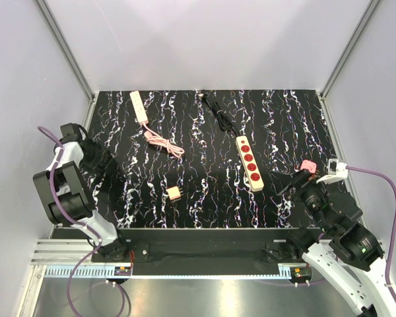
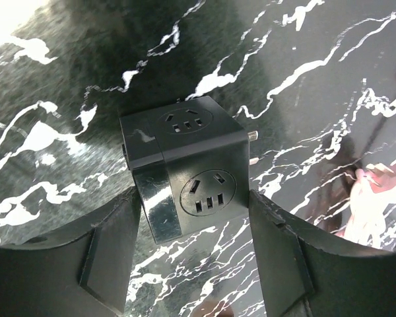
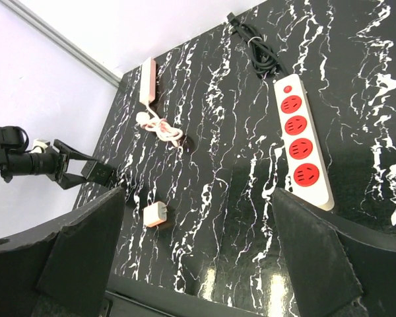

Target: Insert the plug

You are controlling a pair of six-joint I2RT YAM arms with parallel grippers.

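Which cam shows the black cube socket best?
Left wrist: the black cube socket fills the frame between the fingers of the left gripper, two outlet faces clear. Right wrist shows only a small dark block at that gripper's tip. Top external: barely distinguishable against the dark table.

Marbled black table (image 1: 211, 198) — pale walls (image 1: 204, 39).

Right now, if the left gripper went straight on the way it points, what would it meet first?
The left gripper would meet the table top; the black cube socket is already held between its fingers. Behind it only the table shows.
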